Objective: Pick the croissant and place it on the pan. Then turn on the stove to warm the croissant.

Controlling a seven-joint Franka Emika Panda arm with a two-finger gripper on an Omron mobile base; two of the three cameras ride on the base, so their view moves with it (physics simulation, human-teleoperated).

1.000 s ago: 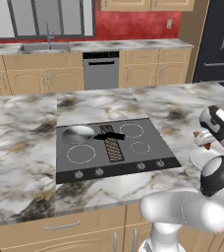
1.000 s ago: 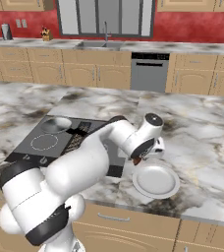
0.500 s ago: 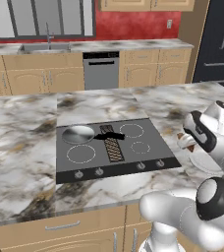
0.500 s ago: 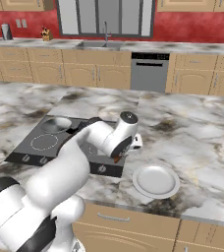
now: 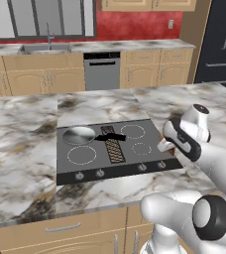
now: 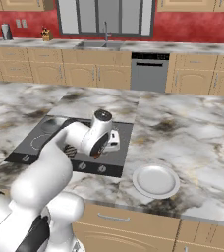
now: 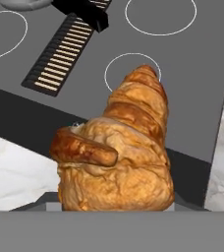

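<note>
I have the croissant (image 7: 121,152) clamped in the gripper (image 6: 98,150); in the hand view it sits right up against the camera, lumpy and brown-orange, with the fingers hidden behind it. In the right base view I see only a sliver of it under the hand, which hangs above the right front corner of the stove (image 5: 92,166), close to the front knobs. In the left base view the hand (image 5: 177,144) is over the stove's right edge. The pan (image 5: 79,135) rests on the rear left burner, its black handle (image 5: 116,137) pointing right toward the brown grille strip (image 5: 115,150), well apart from the croissant. The white plate (image 6: 156,180) lies on the counter near its front edge, right of the stove.
</note>
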